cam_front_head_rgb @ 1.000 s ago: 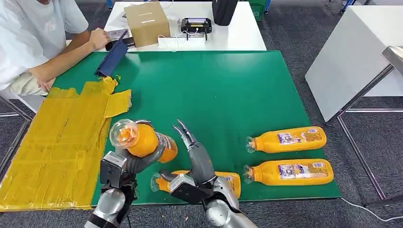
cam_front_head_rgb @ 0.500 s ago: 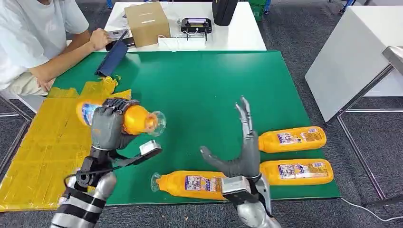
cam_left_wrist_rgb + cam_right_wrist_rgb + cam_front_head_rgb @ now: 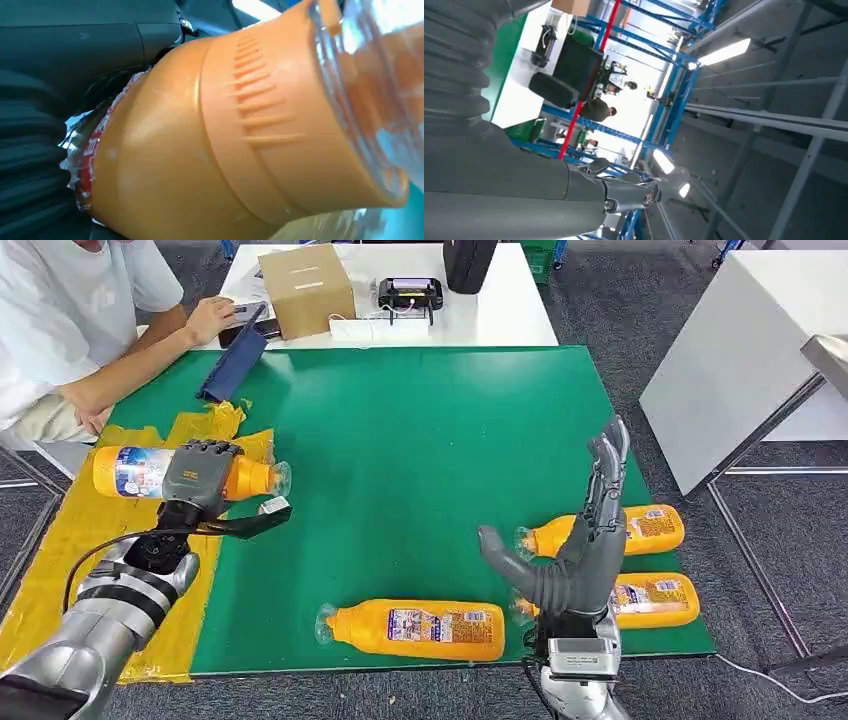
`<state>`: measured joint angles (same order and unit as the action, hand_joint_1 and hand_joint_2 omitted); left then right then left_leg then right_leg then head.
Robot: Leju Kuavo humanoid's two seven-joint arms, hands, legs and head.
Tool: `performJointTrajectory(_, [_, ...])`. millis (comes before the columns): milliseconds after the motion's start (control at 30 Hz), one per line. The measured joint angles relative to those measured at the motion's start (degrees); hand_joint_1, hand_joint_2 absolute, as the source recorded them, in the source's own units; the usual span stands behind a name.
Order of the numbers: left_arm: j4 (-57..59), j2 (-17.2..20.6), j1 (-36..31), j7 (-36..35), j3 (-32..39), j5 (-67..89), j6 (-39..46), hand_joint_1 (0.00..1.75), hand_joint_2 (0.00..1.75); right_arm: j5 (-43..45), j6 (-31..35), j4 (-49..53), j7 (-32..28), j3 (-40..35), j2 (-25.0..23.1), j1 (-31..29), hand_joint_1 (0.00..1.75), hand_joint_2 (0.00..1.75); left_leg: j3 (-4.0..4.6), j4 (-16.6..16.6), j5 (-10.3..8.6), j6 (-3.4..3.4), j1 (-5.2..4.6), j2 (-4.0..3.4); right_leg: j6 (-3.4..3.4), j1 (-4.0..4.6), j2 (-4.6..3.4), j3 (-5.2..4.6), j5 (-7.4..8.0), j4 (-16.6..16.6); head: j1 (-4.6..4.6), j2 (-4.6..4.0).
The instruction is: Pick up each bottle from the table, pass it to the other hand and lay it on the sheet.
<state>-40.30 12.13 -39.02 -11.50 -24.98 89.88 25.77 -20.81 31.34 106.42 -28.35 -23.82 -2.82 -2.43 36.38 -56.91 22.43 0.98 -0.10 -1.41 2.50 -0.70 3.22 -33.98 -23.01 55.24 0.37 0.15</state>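
In the head view the left hand (image 3: 200, 478), at about nine o'clock, grips an orange bottle (image 3: 150, 471) around its shoulder; the bottle lies level above the yellow sheet (image 3: 90, 570), its clear cap (image 3: 279, 478) pointing toward three o'clock, just over the sheet's edge where it meets the green table (image 3: 420, 440). The right hand (image 3: 575, 550), at about five o'clock, stands upright with fingers straight and thumb spread wide, holding nothing. A second bottle (image 3: 415, 628) lies flat on the green at six o'clock, near the front edge, cap toward nine. Two more bottles (image 3: 655, 527) lie side by side at four o'clock, partly behind the right hand. At eleven o'clock a person (image 3: 70, 320) in a white shirt sits with a forearm on the table near a cardboard box (image 3: 307, 288). In the left wrist view the held bottle (image 3: 210, 150) sits close before the camera, its ridged neck and clear cap (image 3: 370, 90) plain, dark fingers (image 3: 100, 45) wrapped against its labelled body. In the right wrist view the right hand (image 3: 524, 190) has a dark finger (image 3: 634, 195) stretched out straight against blue racking (image 3: 664, 90) and grey ceiling beams, open and empty.
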Motion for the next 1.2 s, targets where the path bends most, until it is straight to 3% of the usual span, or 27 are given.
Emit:
performJointTrajectory(367, [9.4, -0.35, -0.46, 0.87, 0.88, -2.28, -2.49, 1.75, 1.75, 1.29, -0.83, 0.07, 0.0, -0.04, 0.13, -0.16, 0.0, 1.75, 0.0, 0.01, -0.01, -0.01, 0.02, -0.01, -0.02, 0.02, 0.0, -0.01, -0.01, 0.0, -0.02, 0.0])
performJointTrajectory(400, [10.26, -0.53, -0.38, 0.77, 1.42, -3.05, -2.97, 0.0, 1.75, 1.29, -0.83, 0.04, 0.02, -0.06, 0.13, -0.3, 0.0, 1.75, 0.0, 0.01, -0.01, -0.01, 0.02, -0.01, -0.02, 0.02, 0.0, -0.01, -0.01, 0.0, 0.0, 0.0])
performJointTrajectory(1000, [15.84, -3.37, 0.92, 3.54, 10.69, -9.03, 1.12, 0.0, 1.75, -1.79, -1.81, -4.04, 3.23, -1.36, 0.13, -2.56, 0.0, 1.75, -0.08, 0.02, -0.02, -0.01, 0.01, 0.07, -0.02, 0.01, 0.02, 0.12, -0.02, 0.0, -0.02, 0.0])
performJointTrajectory(1100, [15.8, -4.33, 1.81, 8.31, 12.75, -13.41, 6.24, 0.0, 1.75, -3.0, -1.22, -4.44, 3.34, -1.38, 0.13, -2.59, 0.0, 1.75, -0.08, 0.01, -0.02, -0.01, 0.0, 0.06, -0.02, -0.01, 0.01, 0.09, -0.01, 0.0, -0.02, 0.0])
performJointTrajectory(1200, [14.02, -5.71, 4.01, 17.52, 16.18, -21.32, 13.15, 0.0, 1.75, -5.2, -0.04, -4.79, 3.65, -1.36, 0.28, -2.57, 0.0, 1.75, -0.06, 0.0, -0.02, -0.01, 0.0, 0.06, -0.02, -0.01, 0.02, 0.05, -0.01, 0.0, -0.02, 0.0])
